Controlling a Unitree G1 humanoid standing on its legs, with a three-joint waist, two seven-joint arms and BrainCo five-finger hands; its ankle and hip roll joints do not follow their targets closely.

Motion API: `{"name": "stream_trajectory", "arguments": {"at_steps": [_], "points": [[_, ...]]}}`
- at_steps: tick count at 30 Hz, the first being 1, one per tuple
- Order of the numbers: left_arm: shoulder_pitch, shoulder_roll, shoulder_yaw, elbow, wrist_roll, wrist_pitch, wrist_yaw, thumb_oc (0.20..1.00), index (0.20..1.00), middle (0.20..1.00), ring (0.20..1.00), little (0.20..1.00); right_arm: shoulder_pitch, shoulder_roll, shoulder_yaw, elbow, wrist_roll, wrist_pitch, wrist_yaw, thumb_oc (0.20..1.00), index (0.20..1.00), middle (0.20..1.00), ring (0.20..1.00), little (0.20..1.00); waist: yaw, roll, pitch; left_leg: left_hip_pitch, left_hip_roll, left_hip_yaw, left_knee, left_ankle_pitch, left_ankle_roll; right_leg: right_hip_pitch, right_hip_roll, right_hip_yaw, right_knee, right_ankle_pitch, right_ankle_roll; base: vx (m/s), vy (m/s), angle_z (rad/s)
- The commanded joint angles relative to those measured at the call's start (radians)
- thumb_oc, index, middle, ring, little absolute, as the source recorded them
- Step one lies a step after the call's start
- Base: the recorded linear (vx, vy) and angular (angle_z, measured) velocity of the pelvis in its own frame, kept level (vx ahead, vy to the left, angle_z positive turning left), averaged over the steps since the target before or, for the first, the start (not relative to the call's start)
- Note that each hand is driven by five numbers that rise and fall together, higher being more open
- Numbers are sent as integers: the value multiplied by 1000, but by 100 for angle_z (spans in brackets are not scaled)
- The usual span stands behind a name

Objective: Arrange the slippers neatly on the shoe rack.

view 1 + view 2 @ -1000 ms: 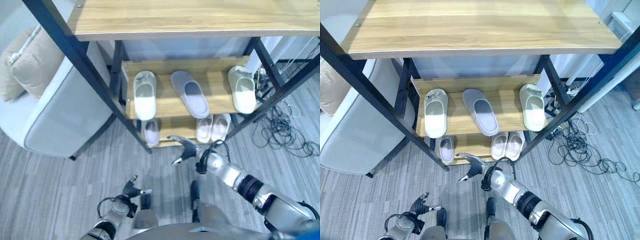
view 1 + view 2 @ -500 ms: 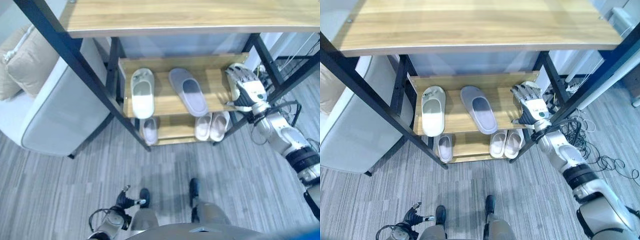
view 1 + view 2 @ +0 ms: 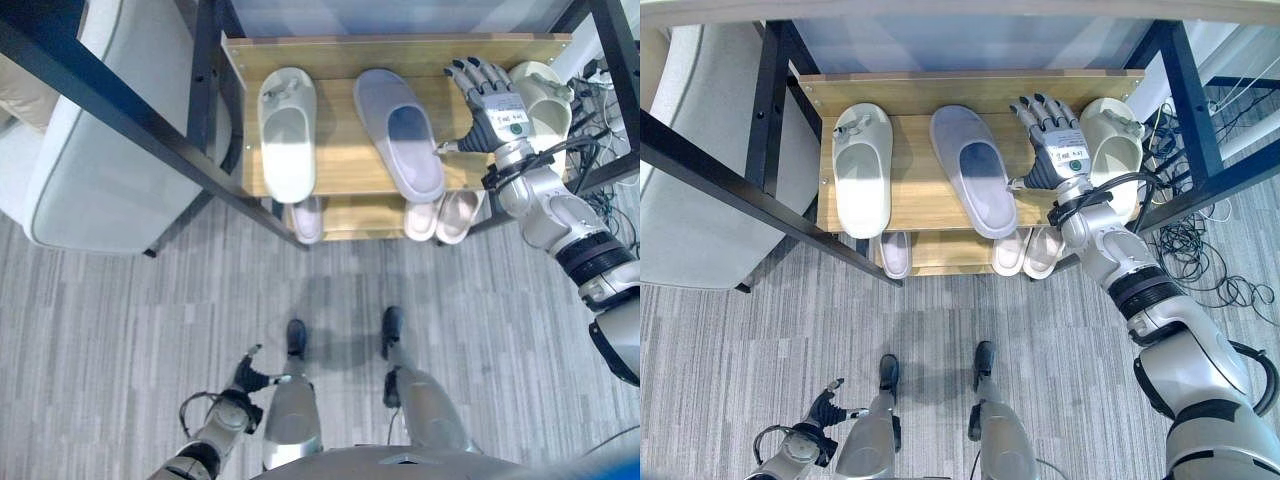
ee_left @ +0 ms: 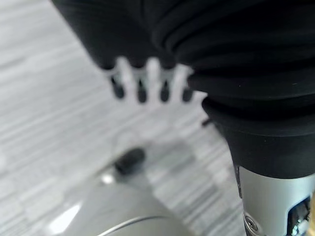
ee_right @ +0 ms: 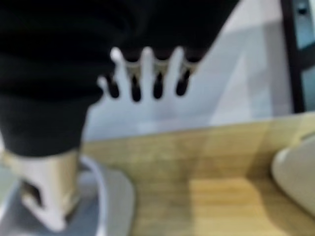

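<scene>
On the rack's wooden middle shelf [image 3: 345,170] lie a cream slipper [image 3: 287,130] at the left, a grey slipper [image 3: 400,135] in the middle, set aslant, and a second cream slipper [image 3: 545,95] at the right end. My right hand [image 3: 490,105] hovers open over the shelf between the grey slipper and the right cream one, fingers straight, thumb at the grey slipper's [image 5: 106,196] rim. Whether it touches I cannot tell. The right cream slipper [image 5: 295,177] lies apart from the hand. My left hand [image 3: 245,378] hangs low over the floor, its fingers [image 4: 142,88] relaxed and holding nothing.
On the lower shelf a pale slipper [image 3: 308,218] lies alone at the left and a pale pair [image 3: 440,215] at the right. A grey sofa [image 3: 90,180] stands left of the rack. Black rack posts [image 3: 720,165] slant across. Loose cables [image 3: 1200,260] lie on the floor at the right.
The camera has tipped down and closer to the shelf. My right hand has shifted left, from over the right cream slipper to the gap beside the grey one.
</scene>
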Motion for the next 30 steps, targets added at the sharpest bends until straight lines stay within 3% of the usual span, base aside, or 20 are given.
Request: {"name": "stream_trajectory", "arguments": {"at_steps": [1, 3, 12, 30], "points": [[-34, 18, -111, 16, 9, -23, 20, 1000, 1000, 1000, 1000, 1000, -102, -31, -56, 69, 104, -30, -42, 1000, 1000, 1000, 1000, 1000, 23, 38, -33, -80, 11, -52, 12, 38, 19, -114, -72, 34, 297, -239, 93, 29, 15, 4], [-43, 25, -126, 11, -3, -25, 27, 1000, 1000, 1000, 1000, 1000, -122, -18, -98, 134, 238, -52, -50, 1000, 1000, 1000, 1000, 1000, 38, 38, -26, -105, 5, -61, 12, 42, 18, -125, -77, 28, 284, -225, 97, 39, 17, 6], [-44, 41, -137, -7, -29, -26, 29, 1000, 1000, 1000, 1000, 1000, -159, -31, -124, 263, 461, -109, 2, 1000, 1000, 1000, 1000, 1000, 69, 40, -7, -147, -10, -80, 18, 44, 19, -154, -90, 12, 285, -220, 101, 15, 10, 6], [-9, 55, -95, -9, -22, -29, 44, 1000, 1000, 1000, 1000, 1000, -154, -71, -150, 137, 393, -115, -72, 1000, 1000, 1000, 1000, 1000, 102, 14, 28, -185, -20, -109, 21, 46, 13, -153, -99, -19, 263, -214, 104, 11, -5, 8]]}}
